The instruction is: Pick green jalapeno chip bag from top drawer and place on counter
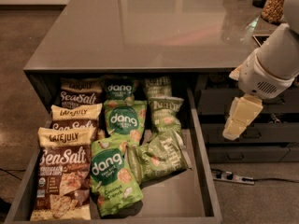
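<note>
The top drawer (206,171) stands pulled out under the counter (149,27). Three olive-green Kettle jalapeno chip bags lie in its right column. A crumpled one is at the front (161,155), one sits behind it (164,112), and one is at the back (158,85). Brighter green dang bags (113,174) fill the middle column. Brown Late July sea salt bags (63,176) fill the left. My gripper (239,119) hangs on the white arm right of the drawer, above and beside its right wall. It is apart from the bags and holds nothing I can see.
Narrower dark drawers with bar handles (250,134) are right of the open drawer, behind my gripper. A power strip (232,177) and cable lie on the floor below them. A jar (275,3) stands on the counter's far right corner.
</note>
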`<act>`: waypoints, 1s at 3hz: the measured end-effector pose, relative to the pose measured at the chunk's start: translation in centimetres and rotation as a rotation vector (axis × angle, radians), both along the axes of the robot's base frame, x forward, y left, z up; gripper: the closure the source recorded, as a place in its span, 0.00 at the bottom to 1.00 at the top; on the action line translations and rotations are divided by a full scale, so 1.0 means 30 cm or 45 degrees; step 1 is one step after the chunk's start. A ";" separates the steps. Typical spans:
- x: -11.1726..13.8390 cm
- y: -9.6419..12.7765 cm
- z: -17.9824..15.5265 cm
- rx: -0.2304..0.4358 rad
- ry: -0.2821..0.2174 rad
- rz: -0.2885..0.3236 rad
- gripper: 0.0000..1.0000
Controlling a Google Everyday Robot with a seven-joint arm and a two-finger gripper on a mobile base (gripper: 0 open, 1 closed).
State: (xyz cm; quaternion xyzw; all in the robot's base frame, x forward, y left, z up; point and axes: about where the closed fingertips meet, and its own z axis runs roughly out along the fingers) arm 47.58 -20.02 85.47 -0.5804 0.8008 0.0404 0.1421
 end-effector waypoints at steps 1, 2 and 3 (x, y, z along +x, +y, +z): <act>0.032 0.066 -0.086 0.094 -0.038 0.005 0.00; 0.032 0.066 -0.086 0.094 -0.038 0.005 0.00; 0.027 0.096 -0.100 0.099 -0.034 0.034 0.00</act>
